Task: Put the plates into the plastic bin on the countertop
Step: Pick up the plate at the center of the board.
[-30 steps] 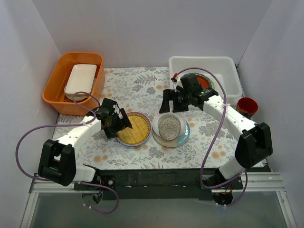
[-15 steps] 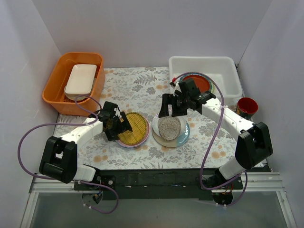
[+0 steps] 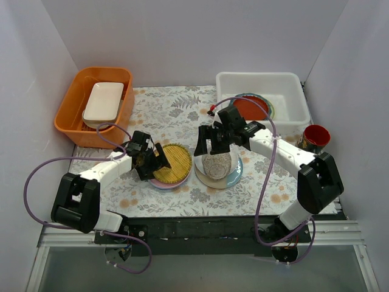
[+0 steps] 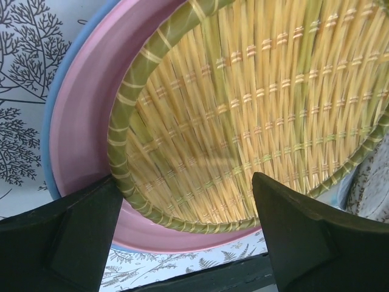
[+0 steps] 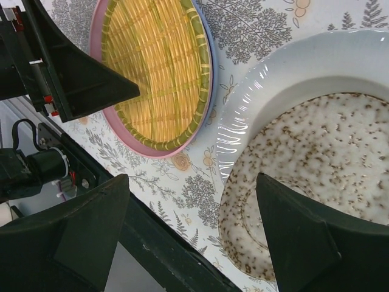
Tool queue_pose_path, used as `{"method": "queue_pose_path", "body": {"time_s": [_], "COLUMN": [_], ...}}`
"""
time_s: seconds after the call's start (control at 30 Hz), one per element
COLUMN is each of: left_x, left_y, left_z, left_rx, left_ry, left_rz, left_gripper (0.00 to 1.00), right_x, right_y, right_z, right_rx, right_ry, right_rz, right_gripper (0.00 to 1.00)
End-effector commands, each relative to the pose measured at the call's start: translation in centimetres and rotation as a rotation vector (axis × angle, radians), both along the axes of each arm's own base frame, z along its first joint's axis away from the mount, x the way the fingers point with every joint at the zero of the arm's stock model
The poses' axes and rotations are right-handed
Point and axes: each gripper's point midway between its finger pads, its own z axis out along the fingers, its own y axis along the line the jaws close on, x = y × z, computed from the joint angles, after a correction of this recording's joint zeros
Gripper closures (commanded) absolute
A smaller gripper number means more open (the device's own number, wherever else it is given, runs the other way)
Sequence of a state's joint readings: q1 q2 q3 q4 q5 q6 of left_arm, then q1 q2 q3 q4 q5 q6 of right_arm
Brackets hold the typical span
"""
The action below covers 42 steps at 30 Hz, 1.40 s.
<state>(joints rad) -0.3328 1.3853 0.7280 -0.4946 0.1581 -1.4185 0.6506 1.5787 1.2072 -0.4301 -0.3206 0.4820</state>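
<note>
Two stacks of plates sit on the countertop [image 3: 176, 115]. In the left stack a woven yellow plate [image 3: 173, 163] [image 4: 243, 109] lies on a pink plate [image 4: 79, 134] and a blue one [image 4: 50, 91]. My left gripper [image 3: 153, 163] [image 4: 188, 228] is open, its jaws either side of the woven plate's near rim. In the right stack a speckled plate [image 3: 216, 163] [image 5: 316, 182] rests on a white plate [image 5: 267, 91] and a light blue one [image 3: 237, 175]. My right gripper [image 3: 213, 146] [image 5: 191, 240] hangs open over the speckled plate's left edge. A red-brown plate [image 3: 250, 108] lies in the plastic bin [image 3: 285, 82].
An orange tub [image 3: 73, 112] holding a white rectangular dish [image 3: 103, 100] stands at the back left. A red cup [image 3: 316, 135] sits right of the bin. White walls close in both sides. The black table edge [image 5: 158, 243] runs just below the plates.
My right gripper has swung left and down from the bin's front to the speckled plate, uncovering the red-brown plate. The left gripper has edged in onto the woven plate's rim.
</note>
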Motion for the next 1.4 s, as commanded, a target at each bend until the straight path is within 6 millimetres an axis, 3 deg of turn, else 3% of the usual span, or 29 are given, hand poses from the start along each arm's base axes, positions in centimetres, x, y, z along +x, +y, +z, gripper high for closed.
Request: {"method": "queue_pose_path", "body": {"time_s": [0.0,0.2,0.23,0.33,0.53,0.6,0.63,0.67,0.77,1.0,1.37], "left_x": [-1.5,-1.7,-1.5,-1.8,-2.1,-2.2,-2.3,-2.3,-2.4,-3.0,-3.1], "left_y": [0.8,0.5,0.4,0.2,0.4,0.4,0.4,0.3,0.4,0.7,0.8], "left_z": [-2.3,-2.9,-2.9,-3.3,-3.8,-3.9,-4.0,-4.0,-4.0,-4.4,-4.7], "left_rx": [0.042,0.034,0.030,0.022,0.030,0.031,0.027,0.026,0.030,0.037,0.041], "left_ry": [0.082,0.089,0.084,0.094,0.104,0.107,0.106,0.107,0.105,0.115,0.122], "left_rz": [-0.007,-0.014,-0.016,-0.023,-0.033,-0.033,-0.036,-0.037,-0.040,-0.048,-0.048], "left_gripper": [0.14,0.15,0.23,0.32,0.32,0.36,0.42,0.56,0.82,0.98,1.00], "right_x": [0.5,0.3,0.2,0.3,0.5,0.6,0.8,0.8,0.8,1.0,1.1], "right_y": [2.1,3.2,3.2,3.7,4.0,4.1,4.1,4.1,4.2,3.9,3.7], "right_z": [0.3,-1.4,-1.7,-2.5,-3.6,-3.8,-4.0,-4.2,-4.5,-4.6,-3.7], "right_rx": [0.050,0.046,0.043,0.053,0.055,0.054,0.051,0.049,0.047,0.041,0.097], "right_ry": [-0.012,0.017,0.024,0.035,0.047,0.048,0.046,0.046,0.050,0.045,0.041], "right_rz": [0.020,0.035,0.036,0.040,0.038,0.038,0.035,0.034,0.034,0.018,0.011], "right_gripper": [0.09,0.10,0.10,0.11,0.11,0.12,0.12,0.12,0.12,0.12,0.14]}}
